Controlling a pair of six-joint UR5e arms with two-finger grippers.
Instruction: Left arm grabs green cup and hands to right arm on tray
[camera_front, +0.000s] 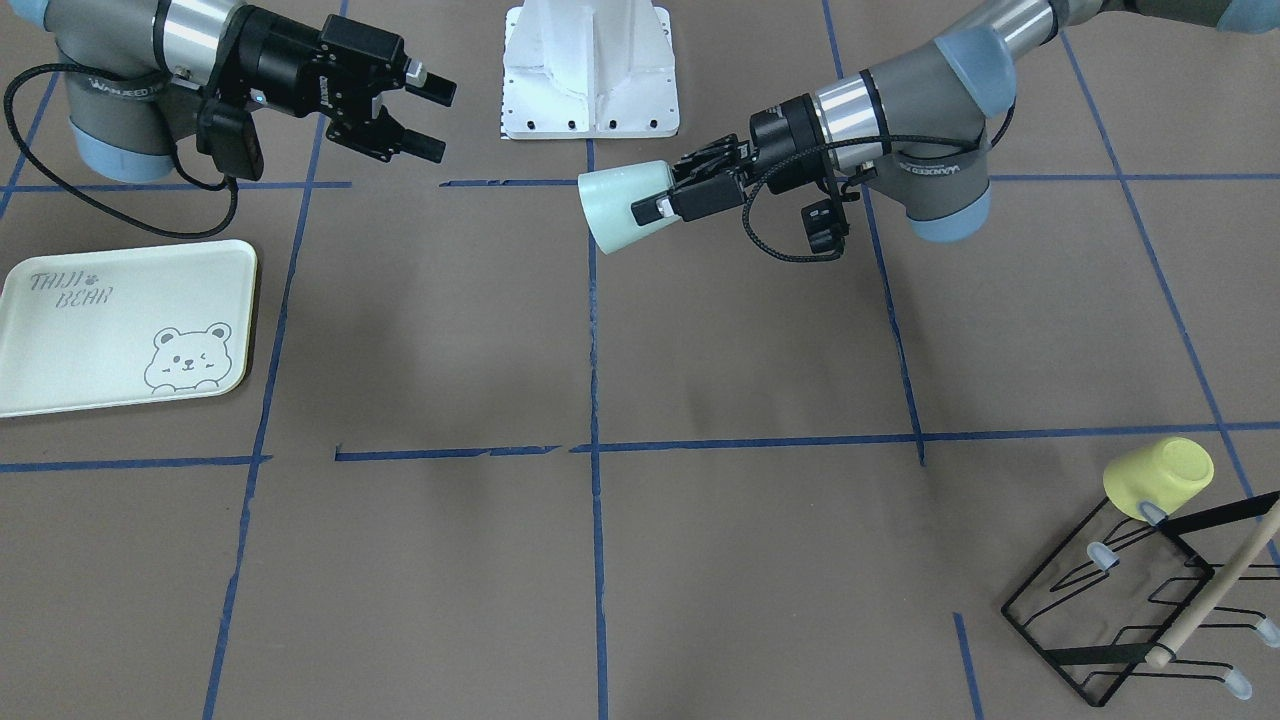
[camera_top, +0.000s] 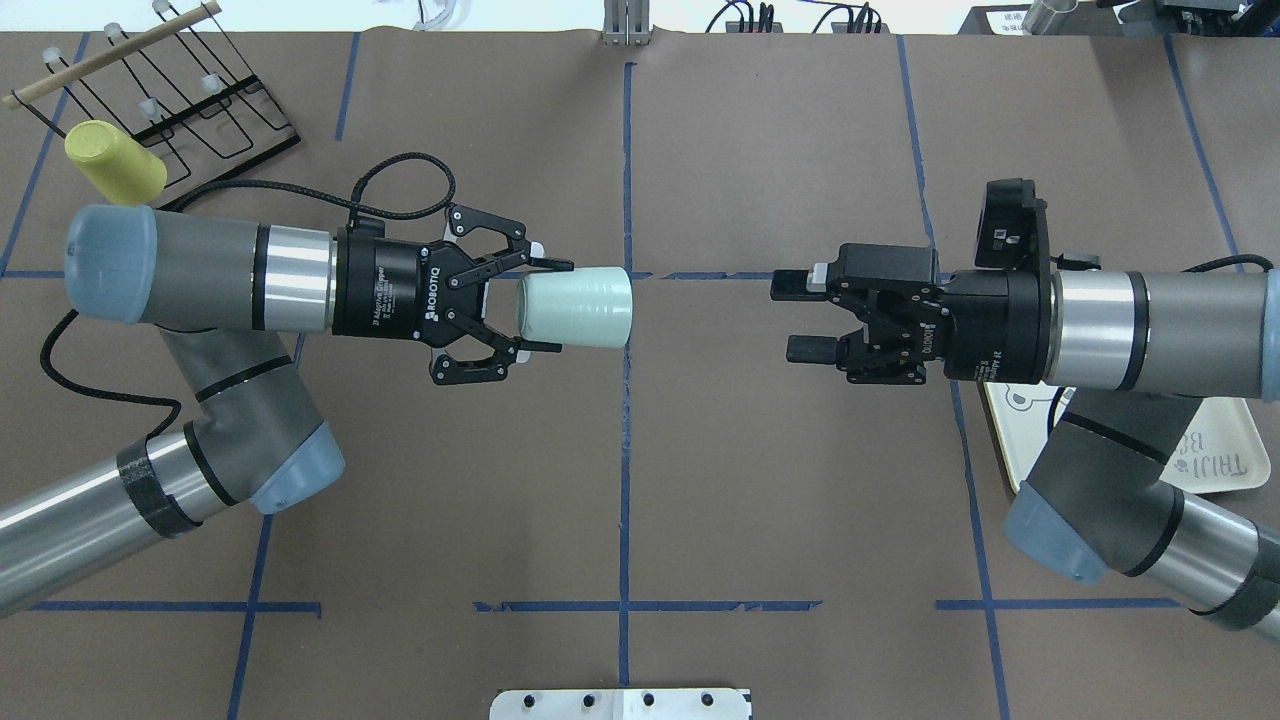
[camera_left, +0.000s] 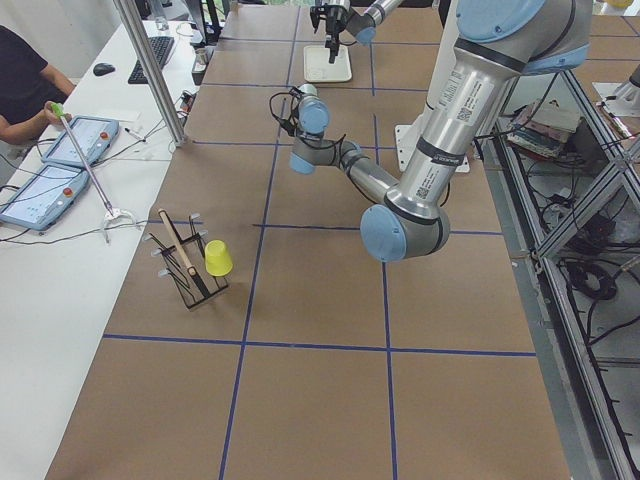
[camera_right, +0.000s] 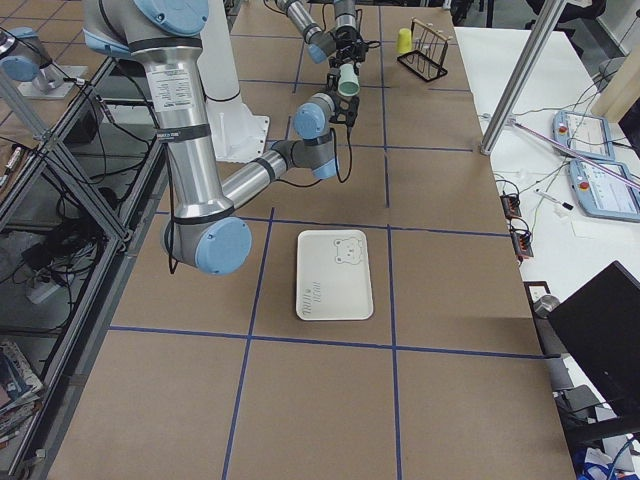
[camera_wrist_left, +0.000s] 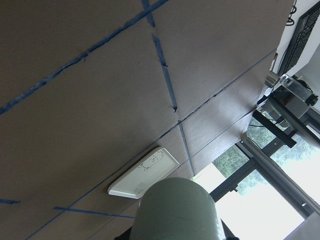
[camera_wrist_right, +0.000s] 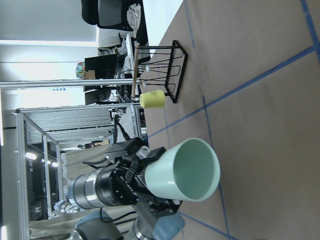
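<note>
The left gripper (camera_top: 552, 306) was clamped on the green cup (camera_top: 585, 308), its 2 fingers pressed against opposite sides near the base. The cup lay on its side in the air, clear of the table, with its open mouth pointing straight out ahead of the fingertips.

Directly ahead of that mouth, but well apart from it, the right gripper (camera_top: 792, 317) faced back with its jaws spread and nothing between them. The grab therefore looked done, and the step in hand was the hand-over.

As I judged it, the next move called for closing the gap along the shared line. The right fingers would have to straddle the cup near its rim and shut before the left ones let go. Alignment looked close, though the right jaws seemed to sit slightly off the cup's axis.

Farther off, beyond and below the right gripper, the tray (camera_front: 90, 350) lay flat on the table with nothing on it. Behind the left gripper, past its wrist, a yellow cup (camera_top: 115, 160) hung on a black wire rack (camera_front: 1100, 655).

In the overhead view the right arm covered most of the tray. The left wrist camera caught only the cup's wall, not the fingers. How firmly the pads gripped could not be made out, and both side views showed the grippers too small to judge.
</note>
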